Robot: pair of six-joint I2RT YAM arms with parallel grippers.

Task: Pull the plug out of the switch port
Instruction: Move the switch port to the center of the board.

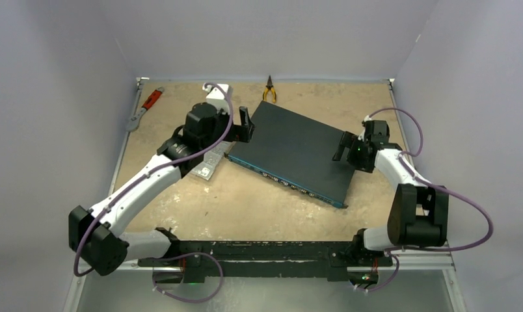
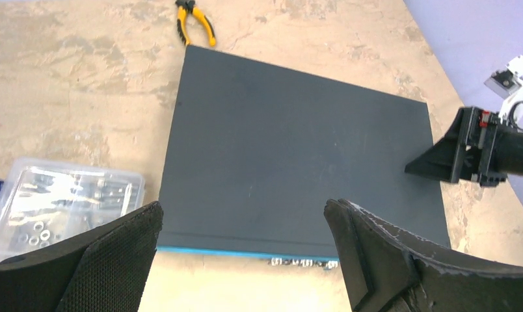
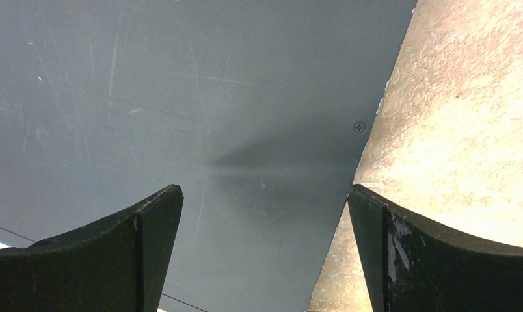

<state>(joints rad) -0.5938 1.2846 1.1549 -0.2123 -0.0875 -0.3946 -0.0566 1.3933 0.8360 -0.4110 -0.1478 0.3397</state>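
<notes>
The switch (image 1: pixel 291 146) is a flat dark-teal box lying at an angle mid-table, its blue-edged port face (image 1: pixel 285 182) turned toward the arms. I see no plug or cable in any view. My left gripper (image 1: pixel 246 125) is open and empty at the switch's left corner. In the left wrist view the gripper (image 2: pixel 242 214) hovers over the switch top (image 2: pixel 298 143), with the blue edge (image 2: pixel 246 252) and some ports below it. My right gripper (image 1: pixel 343 146) is open and empty over the switch's right edge. It (image 3: pixel 265 195) straddles that edge of the switch (image 3: pixel 181 97).
Yellow-handled pliers (image 1: pixel 269 91) lie behind the switch and also show in the left wrist view (image 2: pixel 197 25). A red-handled wrench (image 1: pixel 145 107) lies at the back left. A clear plastic compartment box (image 1: pixel 207 168) sits left of the switch, also in the left wrist view (image 2: pixel 64 201).
</notes>
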